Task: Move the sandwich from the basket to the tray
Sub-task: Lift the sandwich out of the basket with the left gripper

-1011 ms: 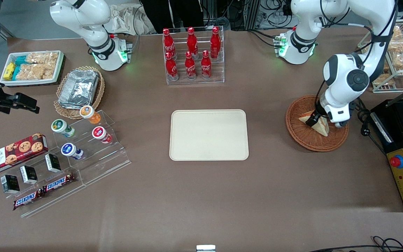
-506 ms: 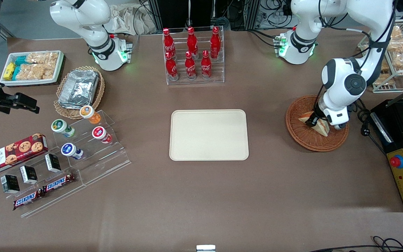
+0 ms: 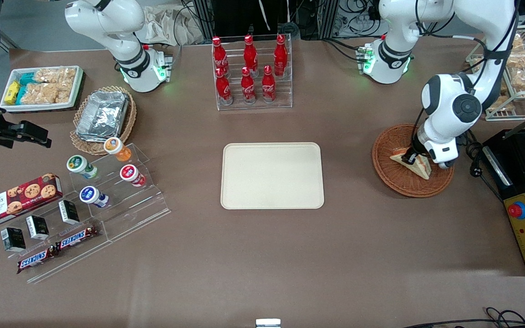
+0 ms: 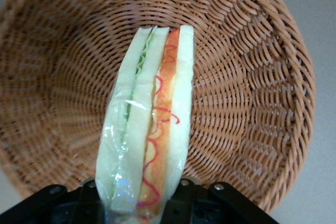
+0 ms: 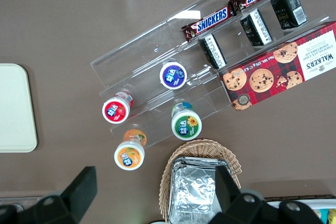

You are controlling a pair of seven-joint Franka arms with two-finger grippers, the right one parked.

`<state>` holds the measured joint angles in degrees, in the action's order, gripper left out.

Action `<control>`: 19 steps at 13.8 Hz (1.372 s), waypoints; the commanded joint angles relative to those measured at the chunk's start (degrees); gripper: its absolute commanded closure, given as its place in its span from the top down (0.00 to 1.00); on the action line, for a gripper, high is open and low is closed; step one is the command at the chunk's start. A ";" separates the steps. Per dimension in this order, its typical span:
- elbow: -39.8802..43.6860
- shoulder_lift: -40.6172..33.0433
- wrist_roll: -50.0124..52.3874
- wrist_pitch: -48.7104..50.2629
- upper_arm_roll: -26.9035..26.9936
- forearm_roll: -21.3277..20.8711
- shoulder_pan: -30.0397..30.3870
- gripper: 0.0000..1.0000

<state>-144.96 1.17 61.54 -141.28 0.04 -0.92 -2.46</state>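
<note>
The wrapped sandwich (image 4: 147, 124) stands on edge in the reddish-brown wicker basket (image 3: 397, 180), pinched by the gripper (image 3: 412, 159); the cream tray (image 3: 272, 176) lies flat, well apart.

The gripper (image 3: 412, 159) sits low over the basket (image 3: 392, 180), at the working arm's end of the table, pinching the sandwich (image 3: 415, 165) from both sides; the wedge runs out from the gripper over the basket's floor (image 4: 247, 103). From the gripper toward the parked arm's end lies the tray (image 3: 272, 176), well apart. The bottle rack (image 3: 252, 75) stands farther from the front camera than the tray.
</note>
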 commanded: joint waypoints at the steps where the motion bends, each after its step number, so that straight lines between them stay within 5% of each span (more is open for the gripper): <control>1: 1.77 -6.61 -0.36 7.93 -0.39 -0.84 -0.08 0.26; 10: 26.81 -8.91 -13.36 39.92 -2.14 0.22 -0.61 0.26; 19: 33.77 -8.12 -28.66 43.99 -8.19 4.08 -2.28 0.26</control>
<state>-113.37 -8.12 34.76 -98.51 -5.71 2.48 -4.50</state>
